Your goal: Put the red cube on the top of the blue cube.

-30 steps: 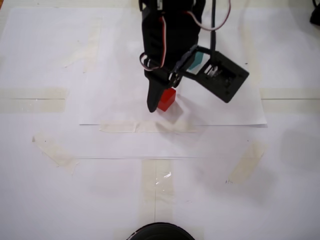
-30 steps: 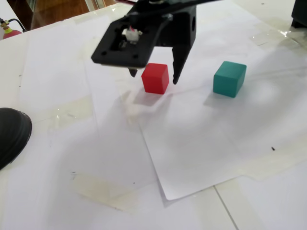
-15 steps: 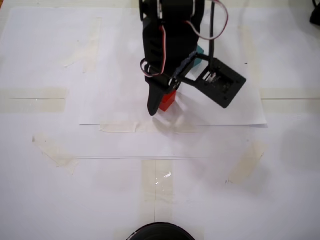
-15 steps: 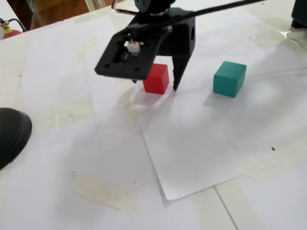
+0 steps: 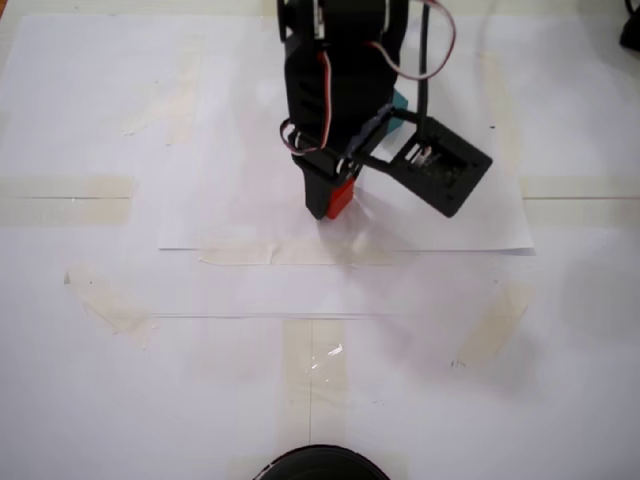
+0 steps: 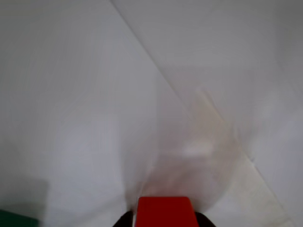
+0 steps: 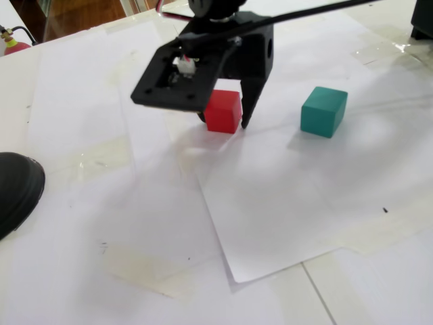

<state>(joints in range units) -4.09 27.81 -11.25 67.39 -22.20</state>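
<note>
Fingers (image 7: 226,122) straddle the red cube (image 7: 223,112), one on each side; in the wrist view the cube (image 6: 164,211) fills the gap between the two dark finger tips at the bottom edge, so they read as clamped on it. From one fixed view the cube's underside looks at, or barely off, the paper-covered table (image 7: 284,203); a soft shadow lies directly beneath, and I cannot tell whether there is any clearance. The other fixed view shows the red cube (image 5: 341,198) at the lower tip of the arm, consistent with a grasp. Judgement: pick is made, or nearly so; lift, carry and placement remain. Further out, the blue cube (image 7: 324,112) stands alone on the table, well apart from the fingers and to their right in that fixed view, nothing on top of it. In the wrist view only a teal corner (image 6: 18,220) shows at the lower left; in the first fixed view it (image 5: 399,105) is mostly hidden behind the arm. Stack not yet started. Next step probably needs a clear lift before the sideways move, to avoid knocking the blue cube.
</note>
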